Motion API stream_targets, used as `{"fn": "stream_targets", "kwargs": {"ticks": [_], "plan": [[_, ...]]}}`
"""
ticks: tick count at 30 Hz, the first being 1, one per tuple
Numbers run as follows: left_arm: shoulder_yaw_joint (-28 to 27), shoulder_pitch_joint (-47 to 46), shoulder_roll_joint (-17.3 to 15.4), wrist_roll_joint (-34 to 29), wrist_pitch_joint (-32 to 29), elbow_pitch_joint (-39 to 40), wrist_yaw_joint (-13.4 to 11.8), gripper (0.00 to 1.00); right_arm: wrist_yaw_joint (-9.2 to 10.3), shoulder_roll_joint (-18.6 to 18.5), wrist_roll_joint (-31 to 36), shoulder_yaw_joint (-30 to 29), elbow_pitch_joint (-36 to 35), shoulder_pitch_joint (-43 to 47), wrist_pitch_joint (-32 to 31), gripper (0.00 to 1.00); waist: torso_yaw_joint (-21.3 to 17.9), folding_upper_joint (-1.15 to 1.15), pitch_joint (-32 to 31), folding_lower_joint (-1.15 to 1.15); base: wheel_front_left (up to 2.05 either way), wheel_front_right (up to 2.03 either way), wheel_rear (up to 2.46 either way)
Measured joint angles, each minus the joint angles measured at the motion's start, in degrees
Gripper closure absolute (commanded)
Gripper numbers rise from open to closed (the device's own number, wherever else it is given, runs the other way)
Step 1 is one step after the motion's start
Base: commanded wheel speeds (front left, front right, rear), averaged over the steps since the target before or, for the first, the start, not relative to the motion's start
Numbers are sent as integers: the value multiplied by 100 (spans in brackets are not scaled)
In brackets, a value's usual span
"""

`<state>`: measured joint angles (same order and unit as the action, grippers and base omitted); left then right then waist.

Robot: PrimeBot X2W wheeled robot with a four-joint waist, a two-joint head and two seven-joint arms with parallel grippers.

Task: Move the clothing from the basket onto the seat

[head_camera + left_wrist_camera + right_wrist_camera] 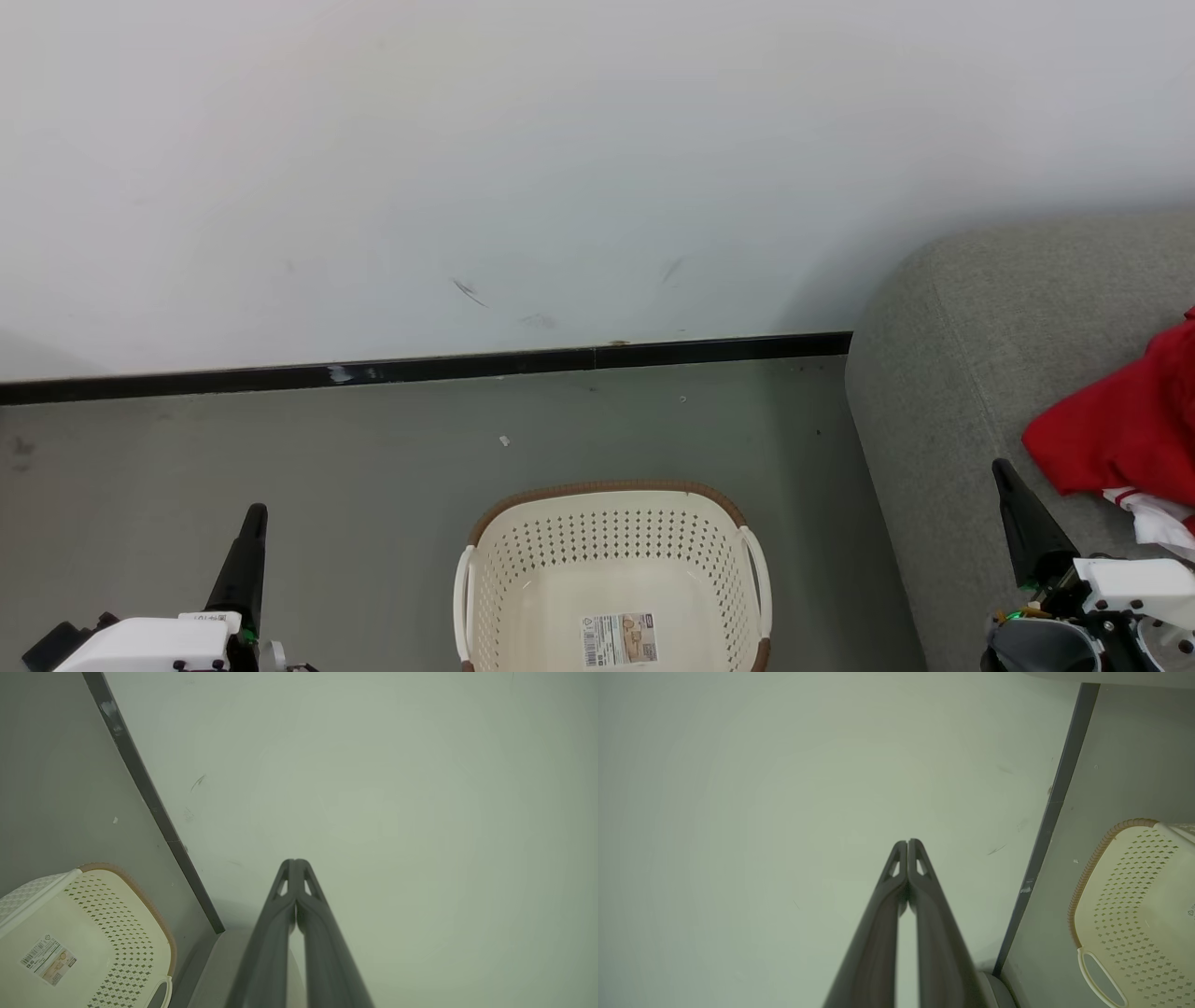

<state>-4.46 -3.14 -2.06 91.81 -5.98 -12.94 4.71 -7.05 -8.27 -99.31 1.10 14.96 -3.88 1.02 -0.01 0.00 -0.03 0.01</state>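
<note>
The cream perforated basket [611, 579] with a brown rim stands on the floor at the bottom centre, with nothing inside but a label sticker on its bottom. Red clothing [1125, 425] with white trim lies on the grey-green seat [943, 373] at the right edge. My left gripper [254, 513] is shut and holds nothing, left of the basket. Shut and holding nothing too, my right gripper [1001, 467] rises over the seat just left of the clothing. The left wrist view has the basket [88, 933] at lower left and the left gripper [295, 862] with tips together. In the right wrist view the right gripper [907, 843] is likewise shut, and the basket [1134, 905] is at right.
A white wall [560, 168] with a black baseboard [420, 369] runs behind the grey floor [373, 467]. A small white speck [504, 441] lies on the floor beyond the basket.
</note>
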Motion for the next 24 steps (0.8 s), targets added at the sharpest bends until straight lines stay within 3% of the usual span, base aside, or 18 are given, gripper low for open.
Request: {"fn": "stream_targets", "kwargs": {"ticks": [24], "plan": [[-2,-1,0,0,-1,-15,7,100,0,-8,-5,5,2,-1,0,100,0,0,0,0,0,0,0]]}}
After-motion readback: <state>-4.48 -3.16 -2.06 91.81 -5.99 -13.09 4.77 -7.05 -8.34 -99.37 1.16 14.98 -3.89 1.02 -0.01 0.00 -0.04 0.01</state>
